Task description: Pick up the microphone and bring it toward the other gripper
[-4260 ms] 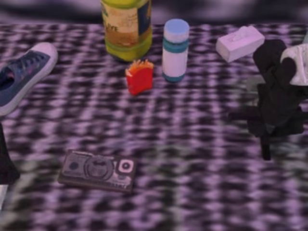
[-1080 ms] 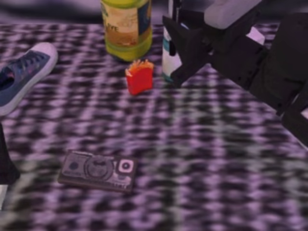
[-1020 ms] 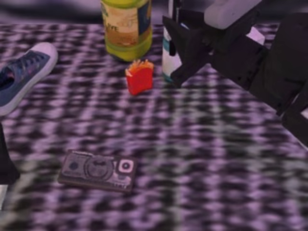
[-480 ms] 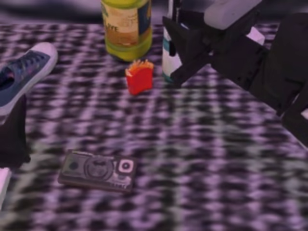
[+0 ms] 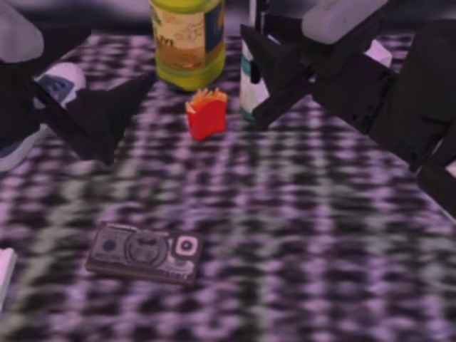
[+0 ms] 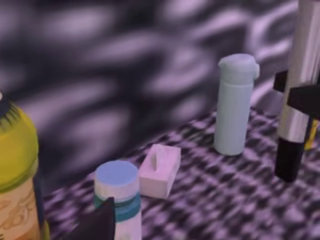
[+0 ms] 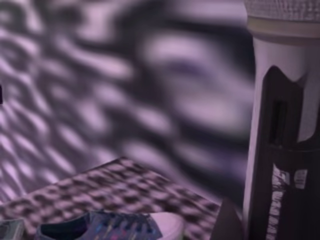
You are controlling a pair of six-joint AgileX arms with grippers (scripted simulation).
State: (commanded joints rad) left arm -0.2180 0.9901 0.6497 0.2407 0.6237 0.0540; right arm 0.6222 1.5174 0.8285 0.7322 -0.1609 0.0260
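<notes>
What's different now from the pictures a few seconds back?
The right claw rose from the table's right side with the microphone clamped in it and swung toward the middle. The left claw, barely in view before, came in over the shoe. The bundle of banknotes, fries and bottle stayed put.

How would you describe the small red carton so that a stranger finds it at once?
Start at the big yellow-green bottle at the upper edge of the top view. Just in front of it stands a small red carton of yellow fries, the only red thing there.
</notes>
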